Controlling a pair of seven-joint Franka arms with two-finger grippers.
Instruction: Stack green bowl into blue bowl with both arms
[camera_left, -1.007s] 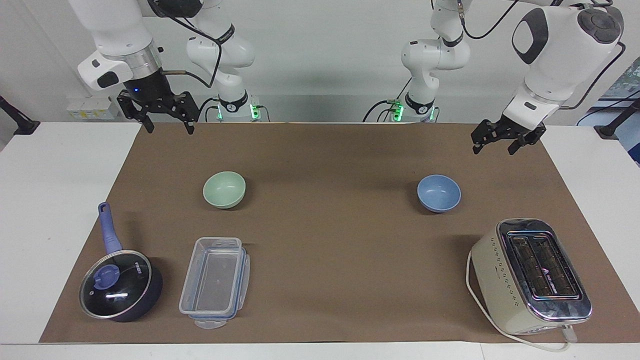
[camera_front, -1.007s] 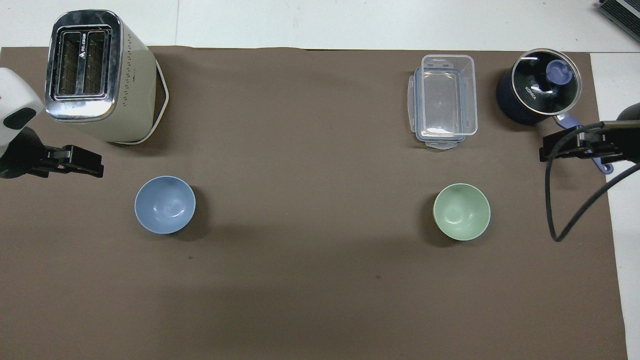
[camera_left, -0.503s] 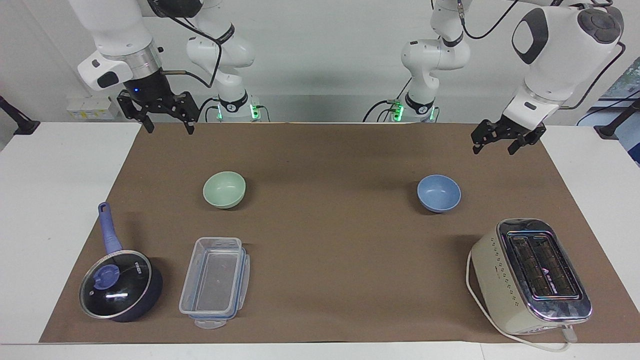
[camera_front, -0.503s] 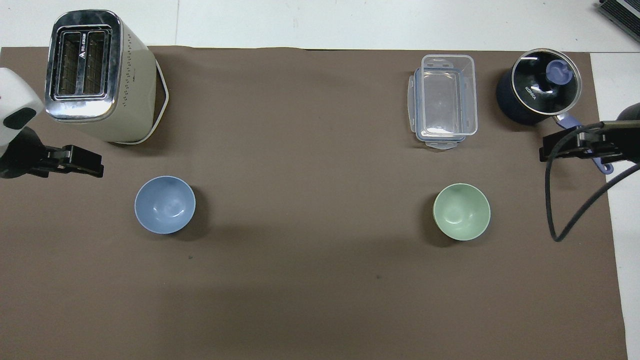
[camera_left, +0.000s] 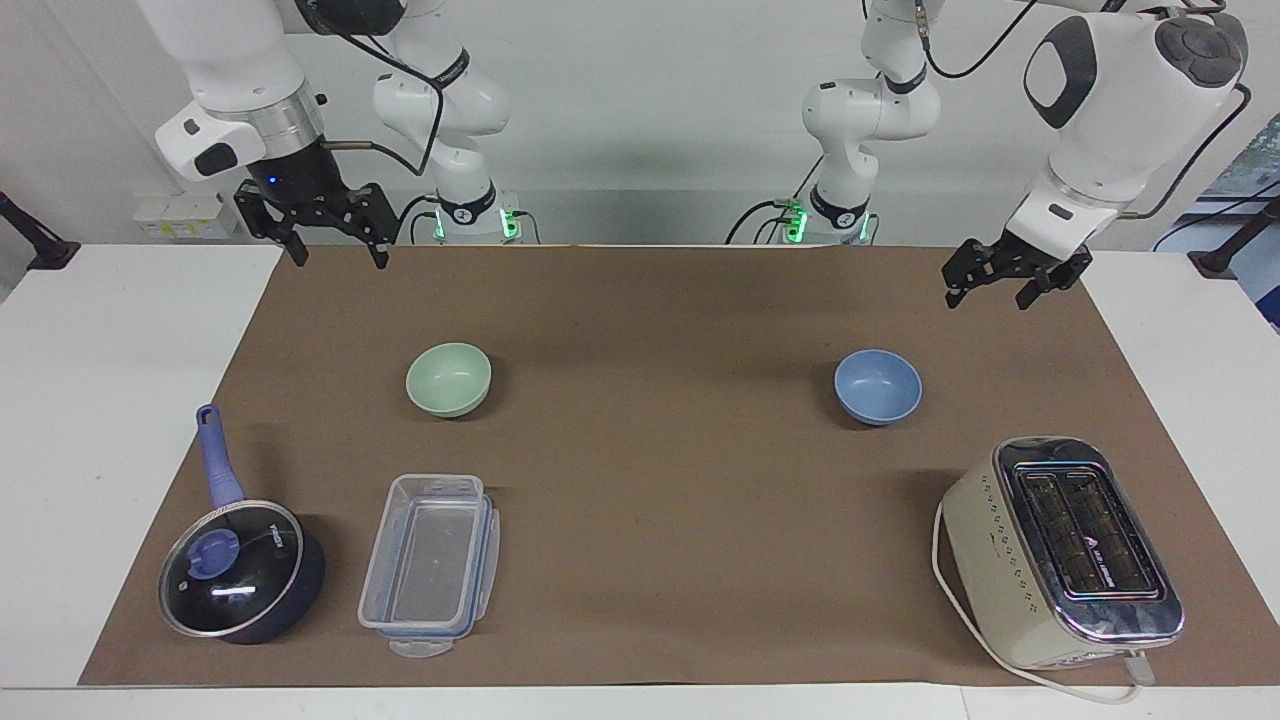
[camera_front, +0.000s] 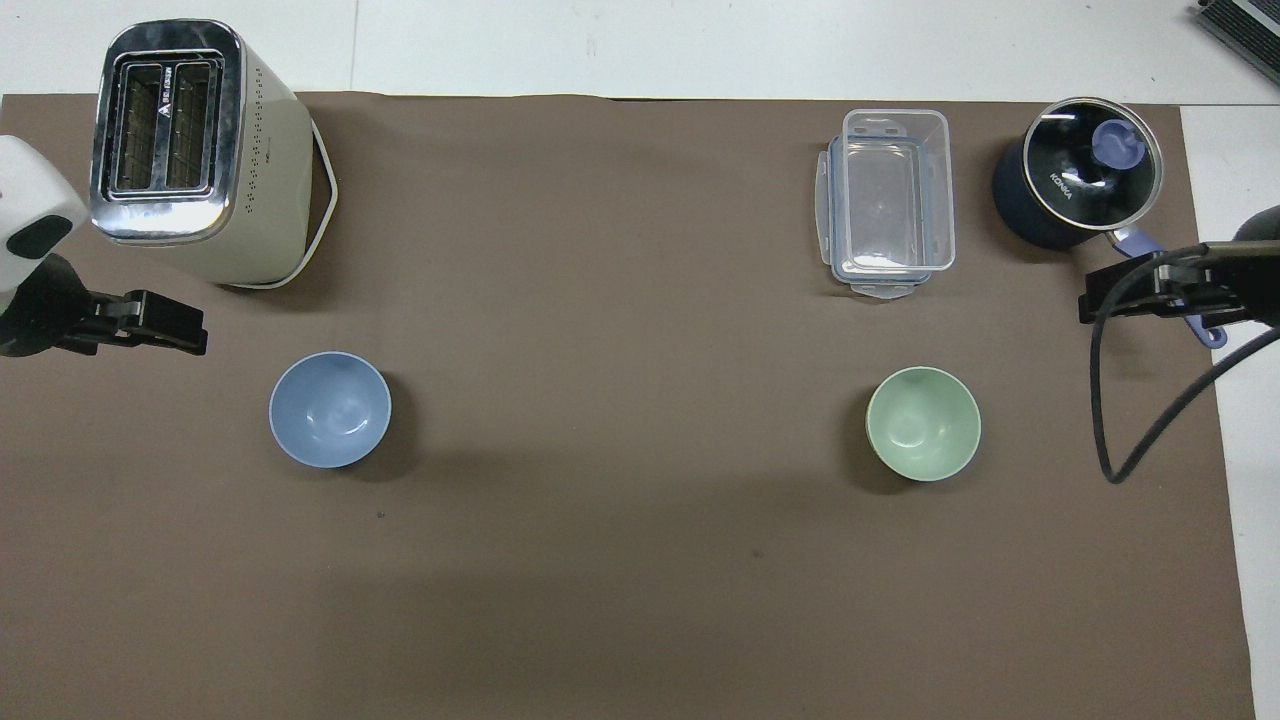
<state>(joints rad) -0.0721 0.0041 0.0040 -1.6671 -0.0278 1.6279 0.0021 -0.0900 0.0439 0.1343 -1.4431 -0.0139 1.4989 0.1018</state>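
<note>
Facing view: green bowl (camera_left: 448, 378) clear of jaws.

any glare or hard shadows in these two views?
Facing view: glare streak on the saucepan's glass lid and the toaster's chrome top; soft shadows beside the green bowl and blue bowl. Overhead view: same lid glare, soft bowl shadows.

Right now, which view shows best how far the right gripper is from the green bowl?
The facing view: the right gripper hangs open in the air, well clear of the green bowl, over the saucepan's side of the mat. The overhead view shows only its tip edge-on, overlapping the saucepan's handle, so height and gap are unreadable.
</note>
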